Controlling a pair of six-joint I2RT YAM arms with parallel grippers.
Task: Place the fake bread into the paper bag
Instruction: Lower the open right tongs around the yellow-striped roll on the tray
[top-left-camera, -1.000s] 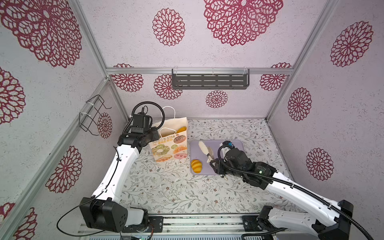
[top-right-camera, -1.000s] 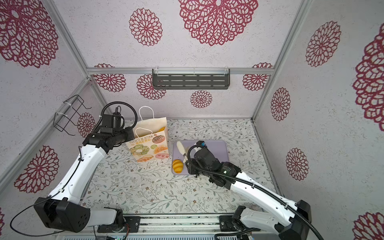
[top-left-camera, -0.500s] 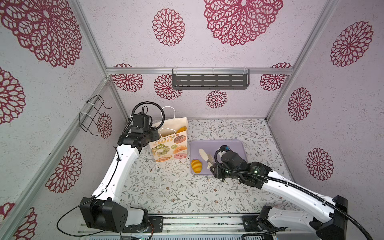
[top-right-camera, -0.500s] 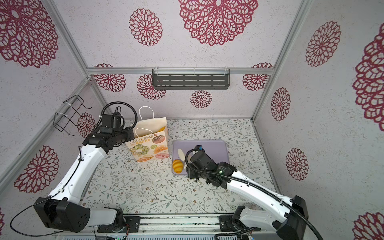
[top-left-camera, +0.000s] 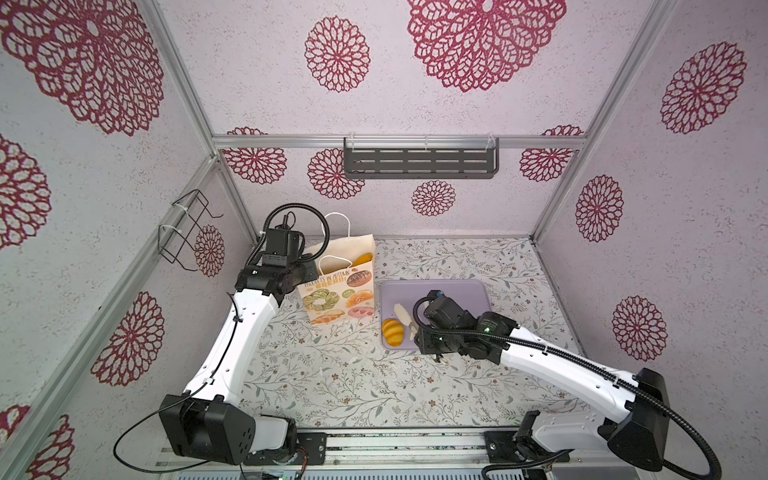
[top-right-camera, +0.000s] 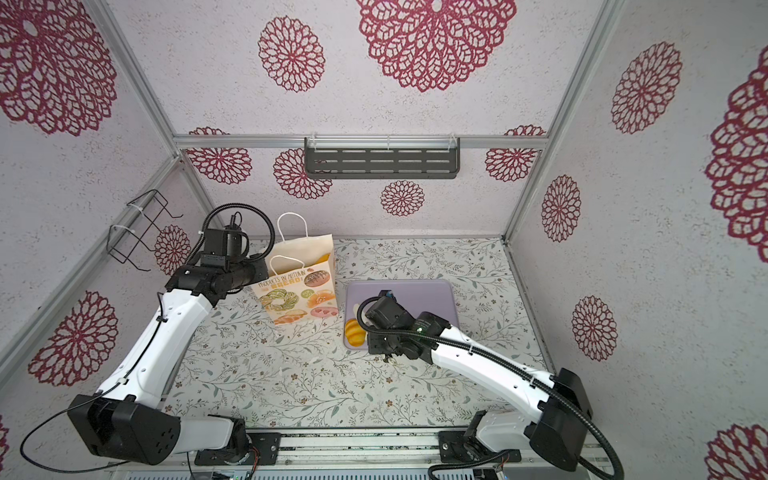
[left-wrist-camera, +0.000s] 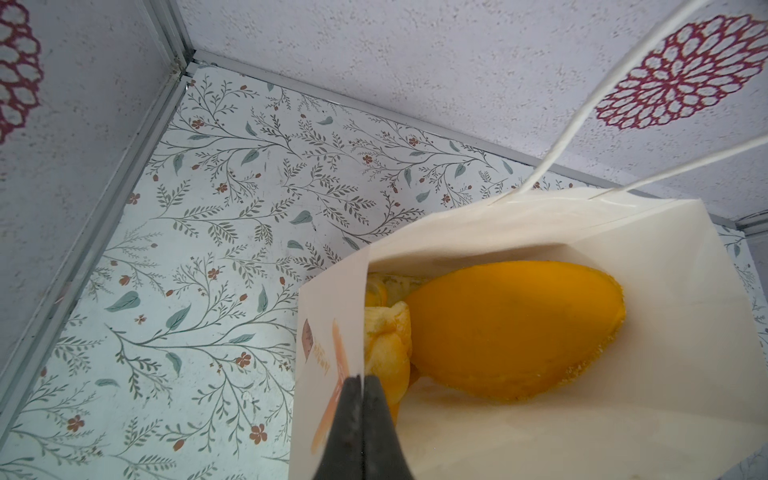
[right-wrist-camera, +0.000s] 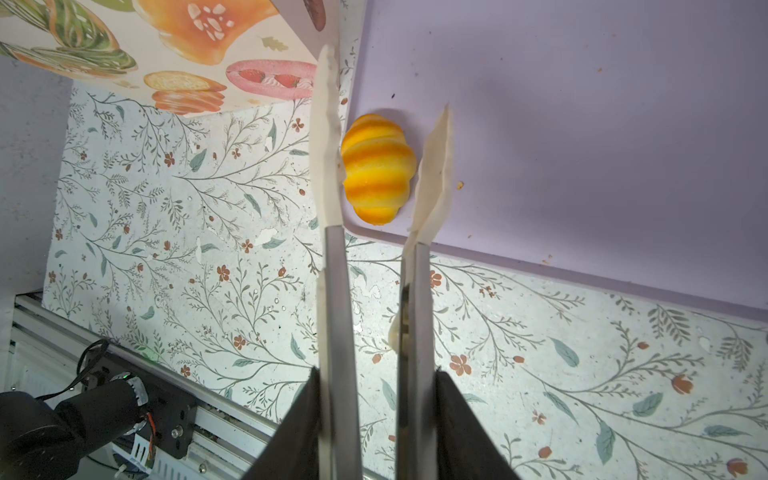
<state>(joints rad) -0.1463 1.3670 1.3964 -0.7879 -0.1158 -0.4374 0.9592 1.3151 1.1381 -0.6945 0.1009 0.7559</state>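
Lilac tray (top-left-camera: 457, 291) sits just beside the paper bag (top-left-camera: 338, 291); one striped orange bun (right-wrist-camera: 378, 166) of the fake bread lies on it, at the corner nearest the bag's foot. More loaves (left-wrist-camera: 515, 328) inside the bag, the big orange one taking up much of the room. Left gripper (left-wrist-camera: 361, 380) pinched tight on the bag's rim, holding the mouth open. Right gripper (right-wrist-camera: 387, 79) part open, empty, pale pads (right-wrist-camera: 328, 145) still well above the bun, coming down; no contact yet. Likely risks: glossy bun squirts out on closing; the pad on the bag side catches the bag's corner or the tray lip; thin rim tears or slips from the pinch, mouth folds; bun perches on the big loaf and rolls off
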